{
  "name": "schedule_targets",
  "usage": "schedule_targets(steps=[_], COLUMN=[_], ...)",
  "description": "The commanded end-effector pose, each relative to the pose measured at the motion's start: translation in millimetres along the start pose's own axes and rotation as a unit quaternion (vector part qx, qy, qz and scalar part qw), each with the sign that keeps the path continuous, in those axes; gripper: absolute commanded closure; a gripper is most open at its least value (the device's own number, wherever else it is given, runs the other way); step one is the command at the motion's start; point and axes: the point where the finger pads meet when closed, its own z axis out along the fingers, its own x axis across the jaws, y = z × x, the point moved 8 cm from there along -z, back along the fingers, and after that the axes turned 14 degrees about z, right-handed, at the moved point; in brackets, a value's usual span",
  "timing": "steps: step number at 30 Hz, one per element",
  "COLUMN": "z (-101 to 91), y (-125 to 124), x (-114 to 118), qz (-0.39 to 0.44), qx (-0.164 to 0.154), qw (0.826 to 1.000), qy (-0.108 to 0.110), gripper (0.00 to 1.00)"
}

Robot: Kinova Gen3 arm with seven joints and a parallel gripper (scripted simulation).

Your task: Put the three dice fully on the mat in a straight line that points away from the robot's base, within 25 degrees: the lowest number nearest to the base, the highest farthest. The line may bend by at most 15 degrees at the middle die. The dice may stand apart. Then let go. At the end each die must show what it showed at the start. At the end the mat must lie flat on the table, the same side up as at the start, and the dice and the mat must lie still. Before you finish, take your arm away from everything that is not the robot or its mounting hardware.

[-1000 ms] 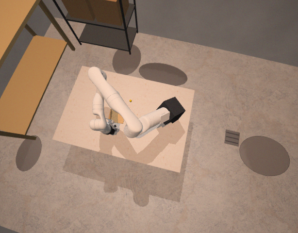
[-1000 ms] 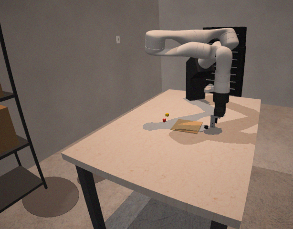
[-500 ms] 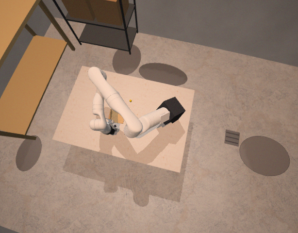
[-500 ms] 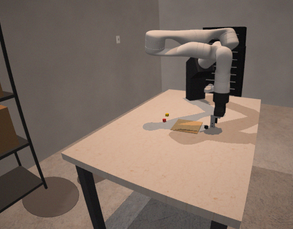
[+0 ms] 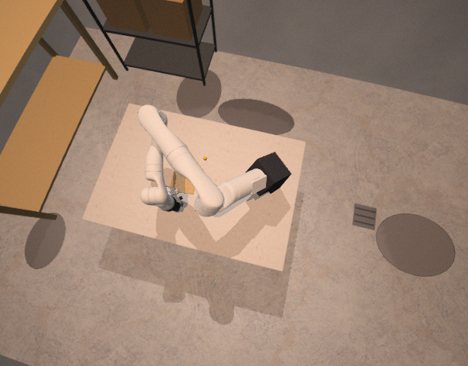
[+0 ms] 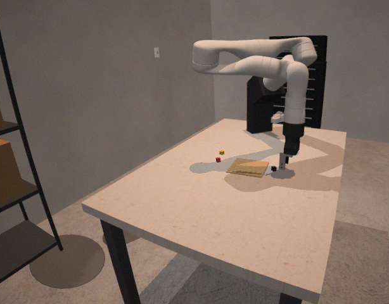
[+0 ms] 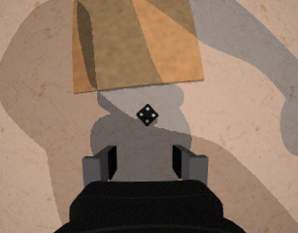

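The black die (image 7: 148,115) showed four pips and lay on the table (image 6: 201,209) just off the mat (image 7: 136,35), near one edge. The gripper (image 7: 148,162) hung low beside it, fingers spread wide and grasping nothing, the forearm vertical. The red die (image 6: 218,159) and yellow die (image 6: 222,152) sat beyond the mat's opposite side, off it.
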Motion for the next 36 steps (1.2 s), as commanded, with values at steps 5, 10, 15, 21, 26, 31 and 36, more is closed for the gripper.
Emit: schedule_targets(steps=[5,10,15,21,26,31,36], z=[-0.5,-1.9,-8.6,-24.8,-35.5,-55.4,-72.7], y=[0,0,0,0,0,0,0], x=[0,0,0,0,0,0,0], qz=[0.000,0.000,0.000,0.000,0.000,0.004,0.001], qx=[0.000,0.000,0.000,0.000,0.000,0.001,0.000], qw=[1.000,1.000,1.000,1.000,1.000,1.000,1.000], qy=[-0.001,-0.001,-0.001,-0.001,-0.001,-0.001,-0.001], gripper=[0.00,0.00,0.00,0.00,0.00,0.00,0.00])
